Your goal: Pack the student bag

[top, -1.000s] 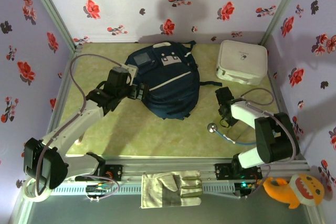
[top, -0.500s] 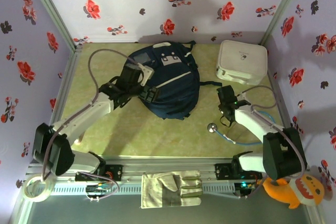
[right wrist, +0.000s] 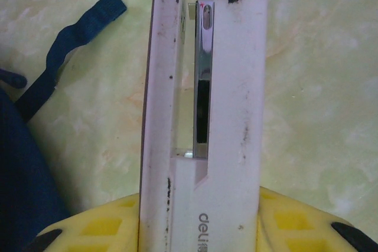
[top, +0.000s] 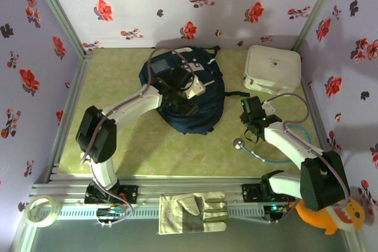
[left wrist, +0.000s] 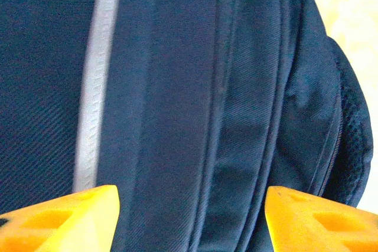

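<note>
The student bag [top: 208, 110], navy blue with white stripes, lies at the back middle of the table. My left gripper [top: 183, 96] hangs low over its middle. In the left wrist view the yellow fingertips [left wrist: 65, 216] stand apart, open, with folds and a seam of the bag [left wrist: 177, 87] between them, and nothing is pinched. My right gripper [top: 251, 115] hovers just right of the bag. In the right wrist view it is shut [right wrist: 201, 219] on a white stapler [right wrist: 233, 87], which points away over the bare table.
A white zip case [top: 271, 69] sits at the back right. A stethoscope [top: 239, 143] with a blue tube lies by the right arm. A loose dark strap [right wrist: 65, 45] trails from the bag. A glove [top: 192, 212], a tape roll [top: 40, 210] and an orange plush toy [top: 331, 213] lie off the front edge.
The left arm has swung right, from the bag's left side onto its middle, and its jaws have narrowed. The right gripper, still holding the stapler, has risen and shifted a little sideways.
</note>
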Robot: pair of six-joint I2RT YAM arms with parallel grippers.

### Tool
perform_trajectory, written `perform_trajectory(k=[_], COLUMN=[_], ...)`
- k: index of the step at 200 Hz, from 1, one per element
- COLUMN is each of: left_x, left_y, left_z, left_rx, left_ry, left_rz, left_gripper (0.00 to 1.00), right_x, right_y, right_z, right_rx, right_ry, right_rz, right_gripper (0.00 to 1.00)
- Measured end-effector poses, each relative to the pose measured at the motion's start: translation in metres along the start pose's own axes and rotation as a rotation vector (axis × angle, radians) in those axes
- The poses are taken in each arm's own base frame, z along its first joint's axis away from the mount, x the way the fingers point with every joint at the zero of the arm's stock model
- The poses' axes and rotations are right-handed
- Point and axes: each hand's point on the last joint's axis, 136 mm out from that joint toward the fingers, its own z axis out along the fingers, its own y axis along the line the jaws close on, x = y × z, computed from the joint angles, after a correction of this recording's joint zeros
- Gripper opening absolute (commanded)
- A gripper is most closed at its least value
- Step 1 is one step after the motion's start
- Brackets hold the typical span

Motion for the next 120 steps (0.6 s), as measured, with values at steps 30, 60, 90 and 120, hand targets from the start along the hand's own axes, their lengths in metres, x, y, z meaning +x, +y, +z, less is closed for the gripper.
perform_trajectory(k=[30,60,90,120], left_x=[-0.002,-0.004,-0.004,-0.007], left_y=[0.002,0.012,0.014,0.013], left_z=[0.014,0.023,0.026,0.018], left_rx=[-0.024,-0.064,-0.070,-0.066], left_ry=[0.048,0.093,0.135,0.148], left_rz=[0.059,0.086,0.108,0.110], left_gripper=[0.58,0.47,0.31,0.22], right_x=[0.000,0.003,0.003,0.002], right_y=[0.005,0.006,0.008,0.011], right_z=[-0.002,0.000,0.000,-0.002], right_rx=[-0.031,-0.050,-0.062,-0.078], right_ry=[0.000,0.006,0.010,0.004], right_rz=[0.002,0.003,0.005,0.002], right_gripper=[0.28,0.28,0.28,0.28])
